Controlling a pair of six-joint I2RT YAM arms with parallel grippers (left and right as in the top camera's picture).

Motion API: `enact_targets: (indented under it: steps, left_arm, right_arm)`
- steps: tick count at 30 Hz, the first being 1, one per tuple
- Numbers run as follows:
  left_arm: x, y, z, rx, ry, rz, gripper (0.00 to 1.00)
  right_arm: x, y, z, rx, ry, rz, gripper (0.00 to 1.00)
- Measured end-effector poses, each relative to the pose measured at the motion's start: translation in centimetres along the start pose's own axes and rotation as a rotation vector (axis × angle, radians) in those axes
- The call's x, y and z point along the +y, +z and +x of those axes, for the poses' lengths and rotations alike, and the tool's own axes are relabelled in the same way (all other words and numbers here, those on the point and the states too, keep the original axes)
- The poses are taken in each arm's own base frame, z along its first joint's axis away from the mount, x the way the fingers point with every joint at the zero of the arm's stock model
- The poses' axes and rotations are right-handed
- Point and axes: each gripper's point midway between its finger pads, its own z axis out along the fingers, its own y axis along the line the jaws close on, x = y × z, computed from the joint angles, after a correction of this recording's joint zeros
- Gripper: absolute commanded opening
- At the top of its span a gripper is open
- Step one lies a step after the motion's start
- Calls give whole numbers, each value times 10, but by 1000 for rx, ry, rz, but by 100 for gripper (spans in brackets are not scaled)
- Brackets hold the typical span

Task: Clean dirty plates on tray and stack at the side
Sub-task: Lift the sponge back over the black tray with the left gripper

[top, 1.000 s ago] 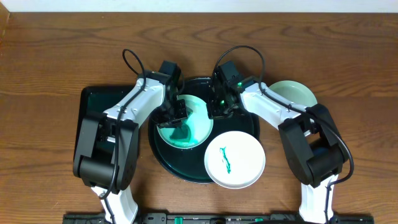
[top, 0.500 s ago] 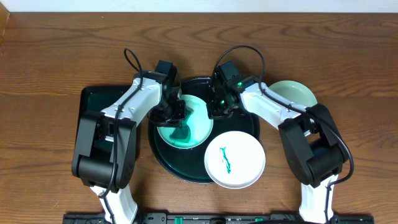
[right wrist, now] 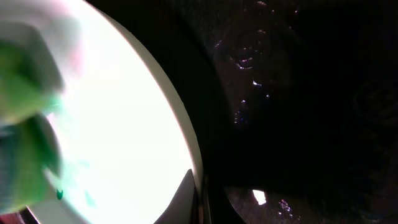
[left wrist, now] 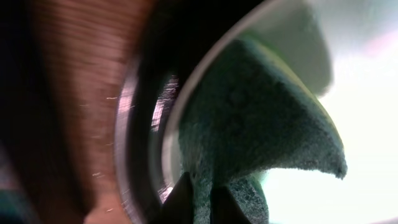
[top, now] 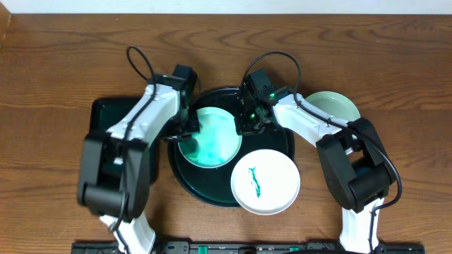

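A large round black tray (top: 198, 182) sits mid-table. On it lies a white plate (top: 212, 141) smeared teal-green. My left gripper (top: 189, 127) is shut on a green cloth (left wrist: 249, 118) and lifts it over this plate's left edge, next to the tray rim (left wrist: 134, 155). My right gripper (top: 244, 125) is shut on the same plate's right rim (right wrist: 196, 180), holding it over the tray (right wrist: 298, 124). A second plate (top: 266, 181) with a teal scribble overhangs the tray's front right. A third, pale plate (top: 337, 106) lies on the table at the right.
A smaller rectangular black tray (top: 106, 116) lies at the left, partly under my left arm. Brown wooden table (top: 56, 63) all round. The right arm reaches over the gap between the round tray and the third plate.
My left gripper has lifted the cloth from the plate's middle over its left edge, leaving the teal smear thinner. The right gripper has stayed on the rim.
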Motion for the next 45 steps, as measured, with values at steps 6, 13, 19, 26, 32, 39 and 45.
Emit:
enact_targets:
  steps: [6, 13, 19, 26, 32, 39, 45]
  left_arm:
    - [47, -82, 3, -201, -97, -7, 7]
    - [102, -128, 16, -309, -245, -11, 7]
    - [130, -108, 3, -254, -317, -43, 7]
    - [164, -63, -16, -146, -407, -68, 7]
    - [166, -44, -15, -82, -397, -53, 7]
    - [164, -44, -17, -86, -365, -38, 7]
    - [163, -44, -17, -86, -350, -32, 7]
  right_arm:
    - [0, 0, 0, 0, -1, 0, 1]
    - [1, -6, -2, -16, -34, 13, 1]
    - [15, -68, -26, -204, -150, 119, 1]
    - [48, -131, -28, -399, -324, 311, 7]
    - [51, -110, -21, -346, -254, 255, 23]
    - [17, -61, -14, -170, -81, 147, 31]
    - [8, -30, -3, -67, -29, 90, 30]
